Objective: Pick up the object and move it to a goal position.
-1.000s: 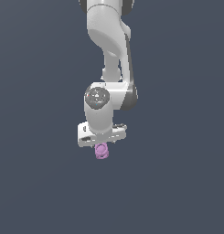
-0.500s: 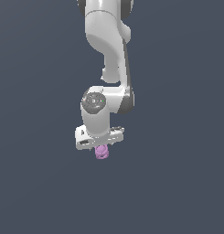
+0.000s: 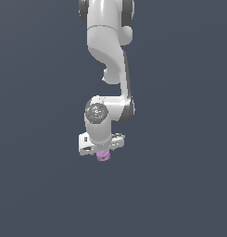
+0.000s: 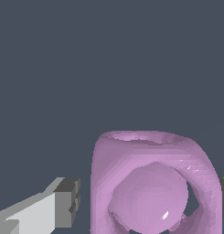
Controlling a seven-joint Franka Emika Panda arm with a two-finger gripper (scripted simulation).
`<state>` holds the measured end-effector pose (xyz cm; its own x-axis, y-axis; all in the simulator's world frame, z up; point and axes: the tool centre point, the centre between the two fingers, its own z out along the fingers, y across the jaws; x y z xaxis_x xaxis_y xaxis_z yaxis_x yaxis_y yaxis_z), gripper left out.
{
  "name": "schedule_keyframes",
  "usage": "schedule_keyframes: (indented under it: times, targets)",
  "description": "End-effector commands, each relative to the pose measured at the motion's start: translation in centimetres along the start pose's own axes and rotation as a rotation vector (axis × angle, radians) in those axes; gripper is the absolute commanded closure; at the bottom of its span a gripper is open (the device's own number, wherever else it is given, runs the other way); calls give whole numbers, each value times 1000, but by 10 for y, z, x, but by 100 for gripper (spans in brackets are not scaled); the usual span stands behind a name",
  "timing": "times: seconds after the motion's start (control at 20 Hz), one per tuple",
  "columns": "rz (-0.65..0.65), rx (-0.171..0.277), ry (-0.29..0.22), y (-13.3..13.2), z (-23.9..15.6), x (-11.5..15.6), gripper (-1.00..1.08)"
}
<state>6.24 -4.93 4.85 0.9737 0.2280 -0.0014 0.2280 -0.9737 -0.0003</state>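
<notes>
In the exterior view, one white arm (image 3: 107, 69) hangs down, and one purple-pink object (image 3: 103, 156) sits directly under the gripper (image 3: 102, 149), not yet pinched between the fingers.

In the wrist view, that single object (image 4: 152, 185) nearly fills the space between two fingers (image 4: 63, 203), one either side, close to it.

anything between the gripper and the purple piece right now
Nothing visible. The purple piece sits right under the gripper, between its fingers; they are not clamping it yet. No goal marker shows in either view.
</notes>
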Motion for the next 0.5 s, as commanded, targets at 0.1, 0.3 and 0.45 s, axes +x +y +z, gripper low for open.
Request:
schedule_keyframes:
  times: [0.1,0.3,0.45]
  targets:
    - [-1,0,1,0,9,1,-92]
    - [-1,0,1,0,9,2,108]
    - [-1,0,1,0,9,2,108]
